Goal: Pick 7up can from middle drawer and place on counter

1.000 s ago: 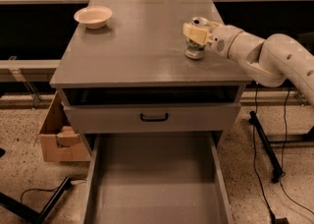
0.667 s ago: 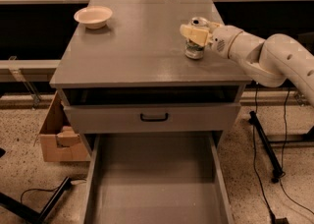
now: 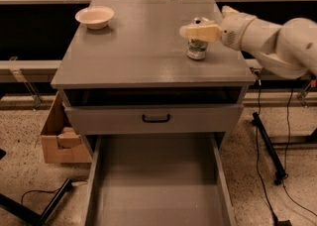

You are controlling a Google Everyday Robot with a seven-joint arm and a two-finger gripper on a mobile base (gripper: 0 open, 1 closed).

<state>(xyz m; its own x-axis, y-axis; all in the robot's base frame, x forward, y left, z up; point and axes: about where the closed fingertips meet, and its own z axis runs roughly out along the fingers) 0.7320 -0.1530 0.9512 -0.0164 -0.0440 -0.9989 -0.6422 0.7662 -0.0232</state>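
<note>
while the middle drawer (image 3: pixel 158 185) lies open, pincer (image 3: pixel 194 28) is open at 7up can (image 3: pixel 196 49) on counter (image 3: pixel 138 46).

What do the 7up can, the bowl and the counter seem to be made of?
The 7up can: likely metal, silver top. The bowl: matte cream, ceramic or plastic. The counter: smooth grey, probably painted board. The gripper is at the can's top.
</note>
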